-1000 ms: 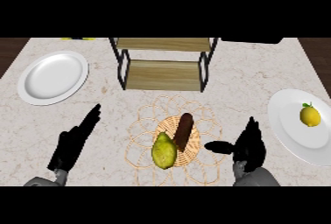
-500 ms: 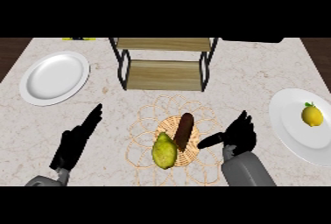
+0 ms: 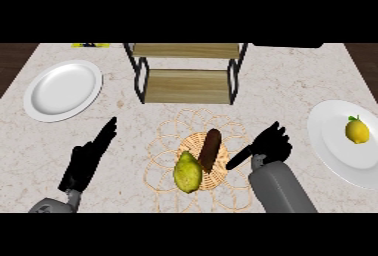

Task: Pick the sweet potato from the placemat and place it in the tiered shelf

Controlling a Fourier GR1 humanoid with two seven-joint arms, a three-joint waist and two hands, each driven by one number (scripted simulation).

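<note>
— So what had changed by then?

— The right hand (image 3: 270, 145) had swung in from the edge of the placemat (image 3: 166, 150) toward its middle; a second earlier it hung further out and lower. Its fingers were spread and relaxed, grasping nothing, thumb aimed at the sweet potato (image 3: 210, 149), close beside it but apart.

— And the sweet potato itself?

— Unmoved on the placemat, leaning against the pear-like green fruit (image 3: 187, 172). I judged the reach nearly done and the grasp yet to come.

— The other hand?

— The left hand (image 3: 87, 160) rested at the lower left as before, fingers straight, holding nothing.

— And the shelf?

— The tiered shelf (image 3: 187, 85) stood beyond the placemat, both boards bare. A lemon (image 3: 357, 131) sat on the right plate (image 3: 332, 150).

— Any writing or labels?

— None that I could read.
</note>
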